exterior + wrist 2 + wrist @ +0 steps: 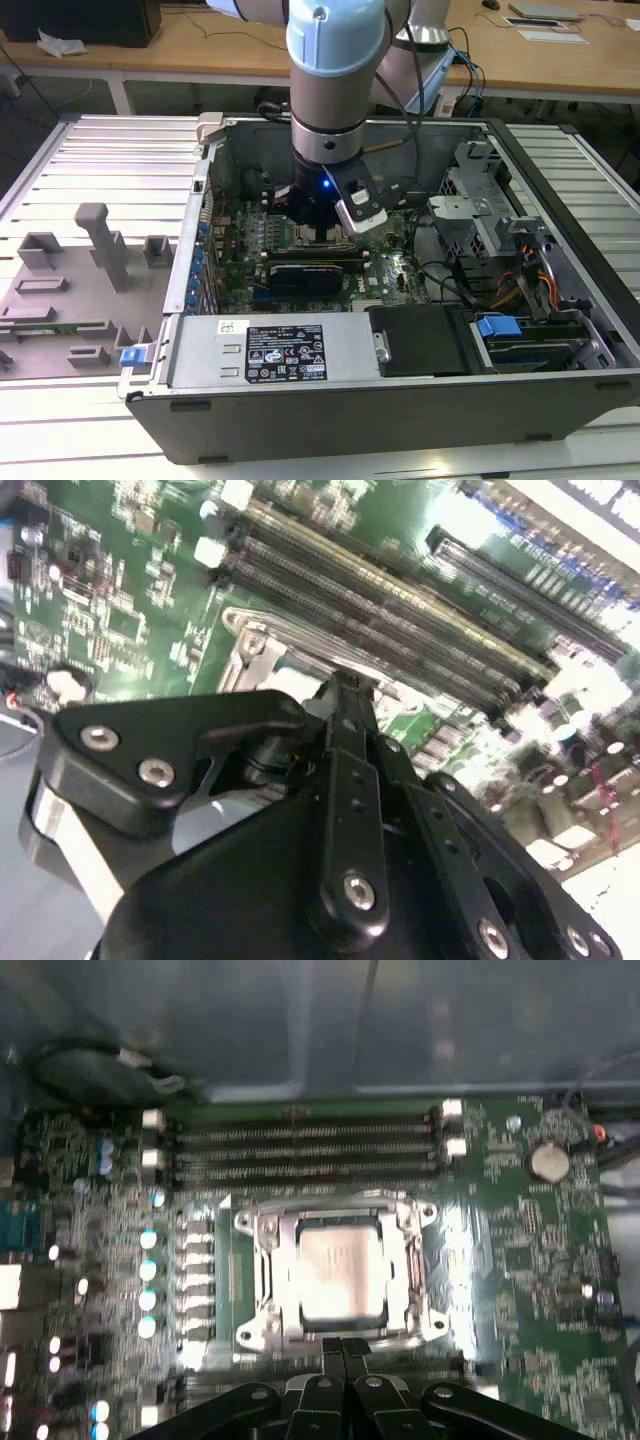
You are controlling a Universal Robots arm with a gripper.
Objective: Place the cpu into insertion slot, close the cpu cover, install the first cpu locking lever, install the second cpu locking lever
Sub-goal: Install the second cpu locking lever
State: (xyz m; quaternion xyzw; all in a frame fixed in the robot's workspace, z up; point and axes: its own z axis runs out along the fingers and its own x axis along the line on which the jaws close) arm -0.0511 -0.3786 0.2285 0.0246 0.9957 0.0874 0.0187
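silvery cpu cover (340, 1278) edge near shut-looking claw (343, 1345)

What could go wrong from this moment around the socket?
The pincer sits right at the edge of the cpu cover, so a sideways slip might scrape the cpu seated beneath it. The memory slots lie close beside the socket, leaving little room for the arm's approach.
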